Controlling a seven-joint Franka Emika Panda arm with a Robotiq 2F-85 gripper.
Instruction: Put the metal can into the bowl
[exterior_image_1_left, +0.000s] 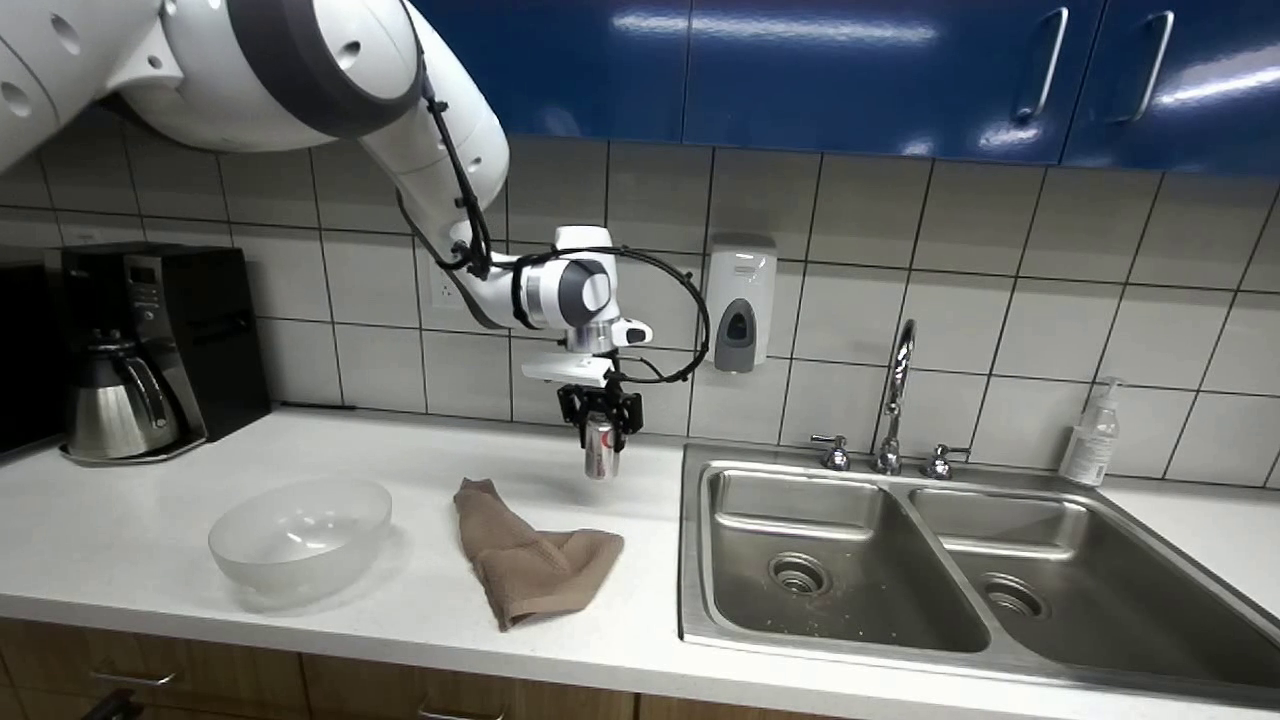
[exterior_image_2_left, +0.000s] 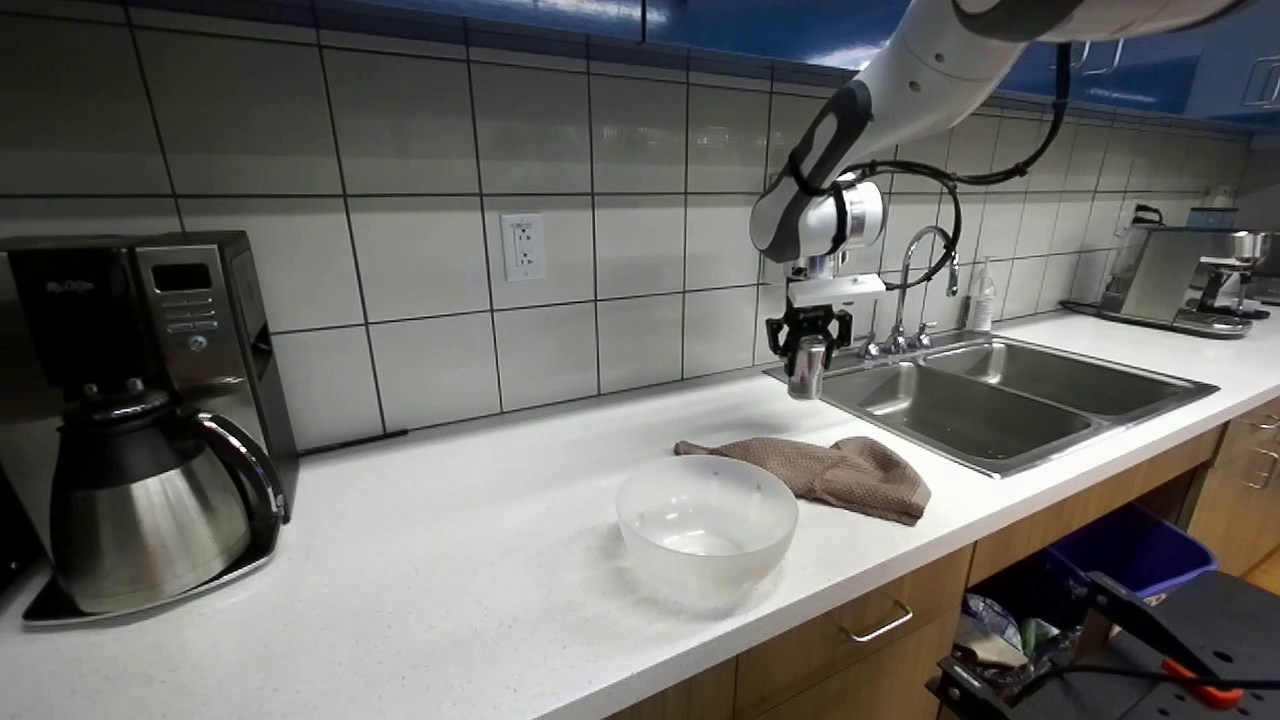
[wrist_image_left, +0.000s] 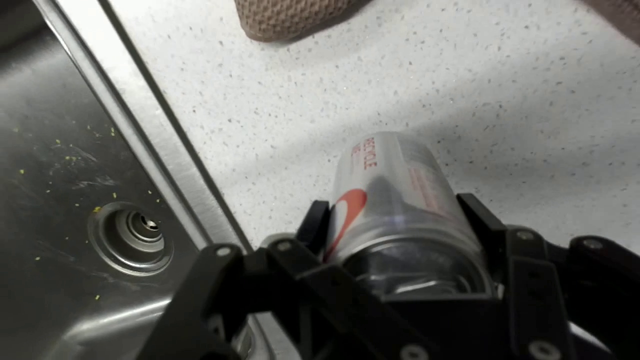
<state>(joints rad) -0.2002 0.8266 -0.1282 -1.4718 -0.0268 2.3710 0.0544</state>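
In an exterior view, the pincer (exterior_image_1_left: 600, 427) clasps the can (exterior_image_1_left: 601, 458) upright, raised above the surface (exterior_image_1_left: 400, 460). A rumpled cloth (exterior_image_1_left: 540, 570) lies lower than the pincer and nearer the front edge, partly between it and the bowl (exterior_image_1_left: 290, 580), which stands well to the pincer's left; farther left is the coffee maker (exterior_image_1_left: 225, 340). Near the pincer on the right begins the sink (exterior_image_1_left: 693, 560), with the faucet (exterior_image_1_left: 897, 380) at its back edge, and above the sink's near end a soap dispenser (exterior_image_1_left: 742, 300) hangs on the wall (exterior_image_1_left: 850, 310). In an exterior view, an outlet (exterior_image_2_left: 523, 247) is on the wall left of the pincer, an espresso machine (exterior_image_2_left: 1165, 270) well to its right, and a bin (exterior_image_2_left: 1130, 545) lower right. In the wrist view, the pincer squeezes the can from both sides; ahead lies a corner of the cloth, and to the left is the sink, with yellow specks (wrist_image_left: 97, 209) around the drain (wrist_image_left: 131, 239).
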